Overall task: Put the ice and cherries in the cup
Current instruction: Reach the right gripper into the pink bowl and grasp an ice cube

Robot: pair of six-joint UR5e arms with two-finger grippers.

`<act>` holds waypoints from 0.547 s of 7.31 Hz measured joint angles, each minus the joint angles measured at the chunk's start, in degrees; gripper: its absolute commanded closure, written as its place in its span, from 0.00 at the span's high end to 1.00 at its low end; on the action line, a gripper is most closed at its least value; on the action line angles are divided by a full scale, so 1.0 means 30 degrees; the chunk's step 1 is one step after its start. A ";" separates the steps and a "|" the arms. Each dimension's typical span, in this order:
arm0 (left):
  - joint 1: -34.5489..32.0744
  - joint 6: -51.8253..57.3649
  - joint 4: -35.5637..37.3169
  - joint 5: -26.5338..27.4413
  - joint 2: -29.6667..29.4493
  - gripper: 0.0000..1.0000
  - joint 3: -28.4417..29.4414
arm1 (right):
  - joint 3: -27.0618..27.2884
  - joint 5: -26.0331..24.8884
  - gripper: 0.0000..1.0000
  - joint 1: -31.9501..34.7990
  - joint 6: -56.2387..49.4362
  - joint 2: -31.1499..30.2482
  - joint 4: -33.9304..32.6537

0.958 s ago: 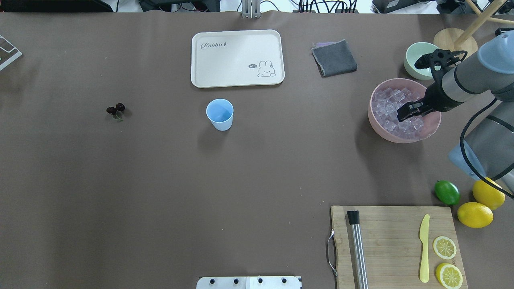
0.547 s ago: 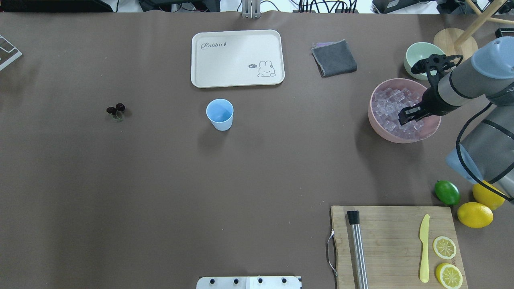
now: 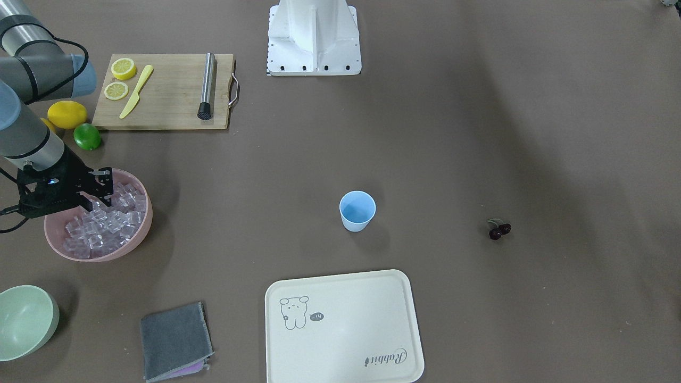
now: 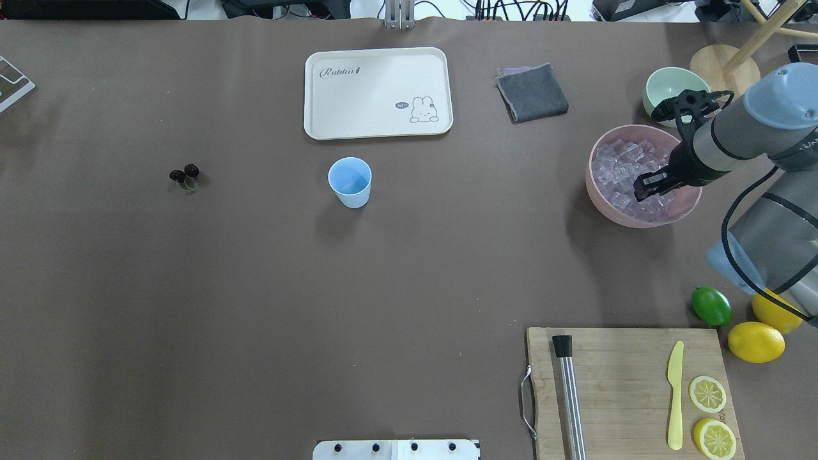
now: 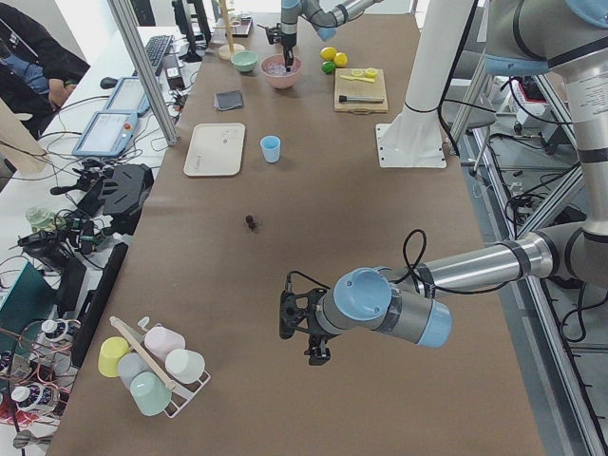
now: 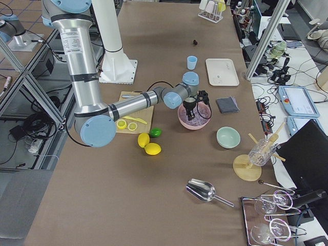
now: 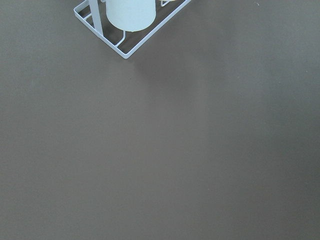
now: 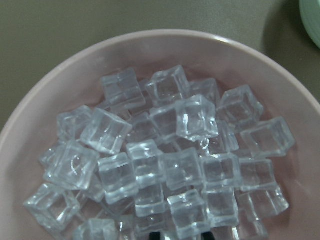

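The light-blue cup [image 4: 350,182] stands upright mid-table, also in the front view [image 3: 357,211]. The dark cherries [image 4: 184,174] lie far left of it on the table in the top view, but right of it in the front view [image 3: 499,229]. The ice [image 4: 620,167] fills a pink bowl [image 4: 601,204] at the right; the right wrist view shows the cubes close up [image 8: 150,165]. My right gripper [image 4: 645,186] is closing, its tips down among the cubes, holding nothing I can see. My left gripper [image 5: 296,331] shows only in the exterior left view, high over bare table, so I cannot tell if it is open or shut.
A pale green bowl [image 4: 671,96] sits behind the pink bowl. A white tray [image 4: 378,92] and a grey cloth [image 4: 532,92] lie at the back. A cutting board [image 4: 629,390], a lime [image 4: 711,306] and lemons [image 4: 756,342] are front right. A cup rack [image 7: 132,25] stands near the left wrist.
My right gripper has sunk lower into the pink bowl, down onto the ice. The cup and cherries have not moved.
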 measured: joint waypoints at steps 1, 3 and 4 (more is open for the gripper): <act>0.0000 0.0005 0.0000 -0.0008 0.0006 0.98 -0.0040 | -0.0021 -0.0015 0.22 -0.0009 0.0003 0.0016 -0.0002; 0.0002 0.0012 0.0000 -0.0026 0.0014 0.98 -0.0078 | 0.0057 0.0053 0.20 -0.0016 0.0009 0.0054 -0.0031; 0.0001 0.0013 0.0000 -0.0028 0.0014 0.98 -0.0094 | 0.0207 0.0186 0.20 0.0066 0.0017 0.0111 -0.0103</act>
